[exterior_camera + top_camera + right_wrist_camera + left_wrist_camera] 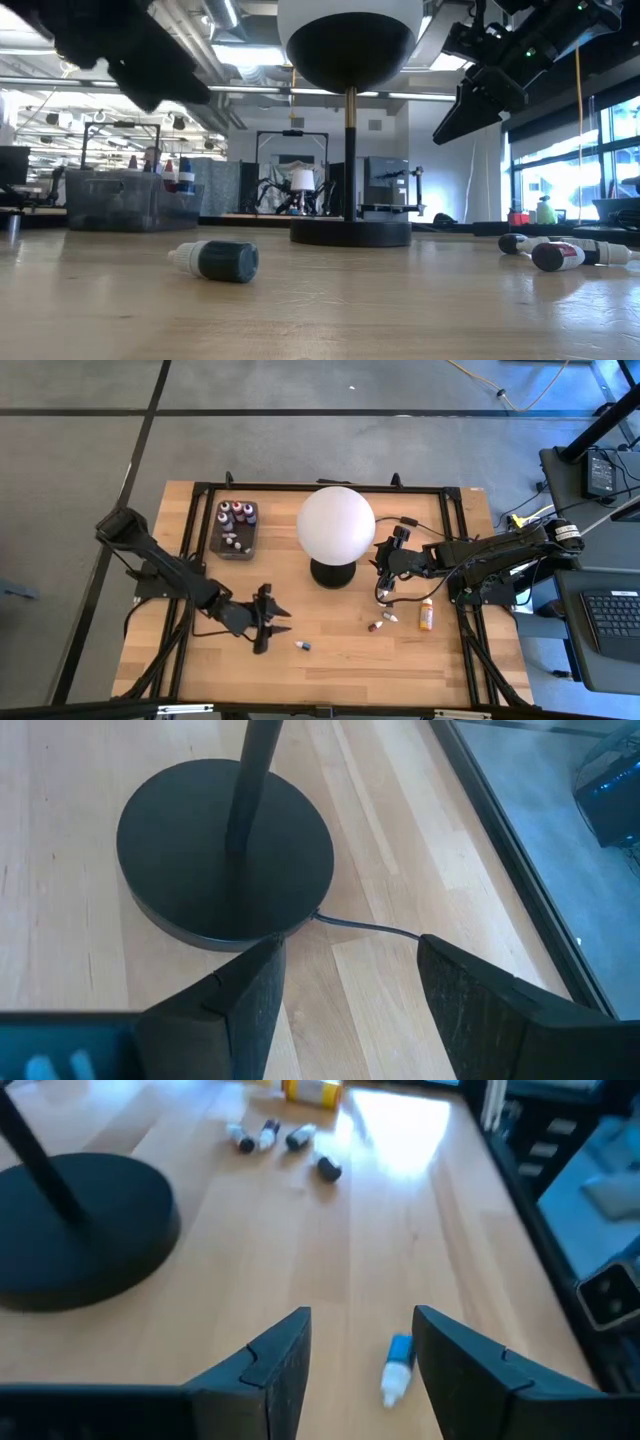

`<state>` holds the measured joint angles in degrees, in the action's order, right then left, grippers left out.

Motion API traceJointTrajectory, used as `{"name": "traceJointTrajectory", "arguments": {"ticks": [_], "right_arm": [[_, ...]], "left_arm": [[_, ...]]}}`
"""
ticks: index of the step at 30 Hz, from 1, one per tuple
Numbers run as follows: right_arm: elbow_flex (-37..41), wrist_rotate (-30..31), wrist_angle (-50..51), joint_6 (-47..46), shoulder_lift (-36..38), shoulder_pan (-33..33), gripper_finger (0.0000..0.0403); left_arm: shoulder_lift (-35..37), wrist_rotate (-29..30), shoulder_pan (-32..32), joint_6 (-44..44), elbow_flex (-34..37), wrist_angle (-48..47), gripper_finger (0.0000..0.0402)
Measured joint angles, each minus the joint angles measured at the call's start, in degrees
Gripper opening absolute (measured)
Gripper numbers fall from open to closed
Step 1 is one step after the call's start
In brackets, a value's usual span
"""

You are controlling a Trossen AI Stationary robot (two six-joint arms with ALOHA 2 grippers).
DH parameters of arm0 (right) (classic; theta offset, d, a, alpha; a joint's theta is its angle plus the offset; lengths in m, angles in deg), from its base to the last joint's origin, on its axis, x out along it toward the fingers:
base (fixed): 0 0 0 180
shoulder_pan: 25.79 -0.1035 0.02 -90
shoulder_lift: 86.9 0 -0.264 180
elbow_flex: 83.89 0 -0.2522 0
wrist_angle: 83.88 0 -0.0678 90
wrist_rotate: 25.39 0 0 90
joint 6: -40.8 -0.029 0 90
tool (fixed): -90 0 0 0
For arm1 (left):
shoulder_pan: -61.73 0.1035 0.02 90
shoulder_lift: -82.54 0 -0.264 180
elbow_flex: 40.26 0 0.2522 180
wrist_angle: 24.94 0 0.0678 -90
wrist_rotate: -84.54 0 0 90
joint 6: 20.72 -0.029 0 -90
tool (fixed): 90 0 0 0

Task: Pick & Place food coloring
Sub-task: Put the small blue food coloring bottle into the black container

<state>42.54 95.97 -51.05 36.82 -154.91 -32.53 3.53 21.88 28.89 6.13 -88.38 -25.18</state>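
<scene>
**Left gripper lines up on a lone blue bottle**

The left gripper [268, 618] hovers low in the lower middle of the high view, fingers part open and empty. The blue dropper bottle [302, 645] lies on its side just right of it. A clean pick likely means straddling the body, not the white cap, and closing squarely so it cannot roll.

The right gripper [385, 565], also part open and empty, waits right of the globe lamp [335, 523]. More bottles [380, 622] and the orange bottle [426, 614] lie at lower right; others stand in the grey tray [226, 549] at upper left.

The wooden table [350, 670] sits in a workshop with grey flooring and bright windows.
</scene>
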Motion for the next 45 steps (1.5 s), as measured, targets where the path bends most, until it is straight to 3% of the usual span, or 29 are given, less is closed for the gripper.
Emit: {"name": "traceJointTrajectory", "arguments": {"ticks": [4, 17, 34, 45], "right_arm": [[0.0, 0.0, 0.0, 0.1, 0.0, 0.0, 0.023], [0.0, 0.1, 0.0, 0.2, 0.0, 0.0, 0.023], [0.0, 0.1, 0.0, 0.2, 0.0, 0.0, 0.023], [0.0, 0.1, 0.0, 0.2, 0.0, 0.0, 0.023]], "left_arm": [[-4.5, -0.1, 0.4, -1.0, 3.1, 12.0, 0.0177], [-23.0, -11.1, 0.7, -11.1, 3.2, 33.9, 0.017], [-32.1, -9.5, 0.7, -9.6, 3.2, 37.9, 0.0152], [-33.9, -7.3, 0.7, -11.6, 3.1, 39.6, 0.01]]}}
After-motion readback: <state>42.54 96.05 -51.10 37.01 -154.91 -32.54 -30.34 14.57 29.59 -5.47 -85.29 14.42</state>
